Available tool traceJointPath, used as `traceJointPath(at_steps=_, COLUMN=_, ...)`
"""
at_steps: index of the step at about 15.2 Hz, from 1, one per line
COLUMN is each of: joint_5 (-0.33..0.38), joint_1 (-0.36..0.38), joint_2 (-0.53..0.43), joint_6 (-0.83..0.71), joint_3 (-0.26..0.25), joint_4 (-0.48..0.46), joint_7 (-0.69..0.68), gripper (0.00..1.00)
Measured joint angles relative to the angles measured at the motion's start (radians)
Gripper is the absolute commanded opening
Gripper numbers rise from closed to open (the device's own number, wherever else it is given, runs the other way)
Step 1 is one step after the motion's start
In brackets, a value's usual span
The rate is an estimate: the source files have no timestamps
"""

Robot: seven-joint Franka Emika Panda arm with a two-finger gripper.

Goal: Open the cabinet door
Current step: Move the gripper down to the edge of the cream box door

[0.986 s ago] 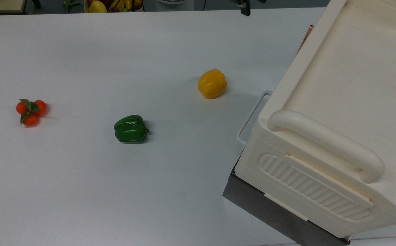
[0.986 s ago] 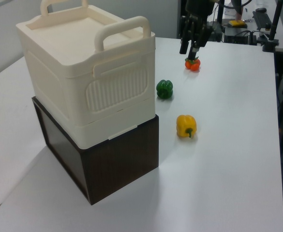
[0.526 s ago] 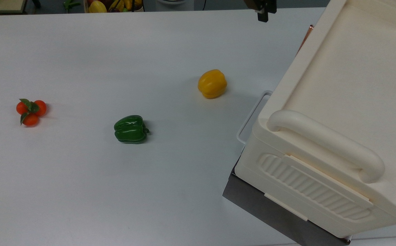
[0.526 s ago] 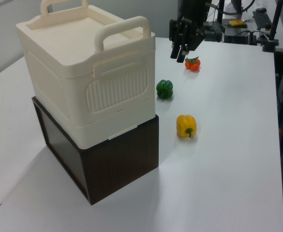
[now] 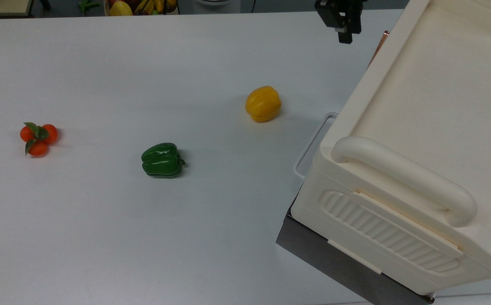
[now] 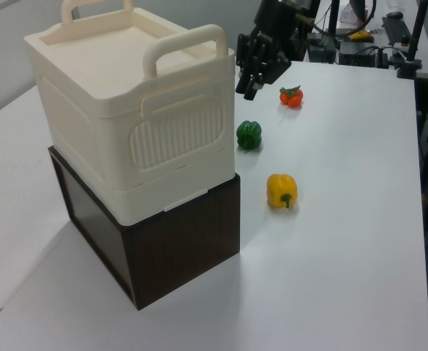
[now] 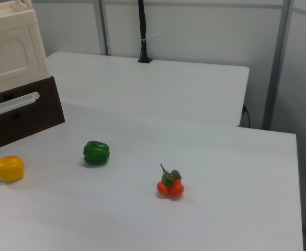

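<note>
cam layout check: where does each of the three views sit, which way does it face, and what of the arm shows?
Top view: high, looking down on the white table and cream cabinet; gripper at the upper edge.
Left view: raised, off the cabinet's ribbed side, facing along the table; gripper beside the cabinet.
Right view: lower, facing across the table, the cabinet door at the left edge.
All three share the green pepper and yellow pepper.

A yellow pepper (image 5: 263,103) lay at the top view's centre, a green pepper (image 5: 162,159) lower left of it, and a tomato cluster (image 5: 38,137) at far left, all well apart on the white table (image 5: 101,237). A dark box (image 6: 177,245) sat low in the left view's centre.
</note>
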Motion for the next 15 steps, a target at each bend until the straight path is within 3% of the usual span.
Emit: traceJointPath(at_steps=15, joint_5=0.0, joint_1=0.001, joint_2=0.026, joint_6=0.112, joint_3=0.05, joint_4=0.0, joint_7=-0.048, gripper=0.31)
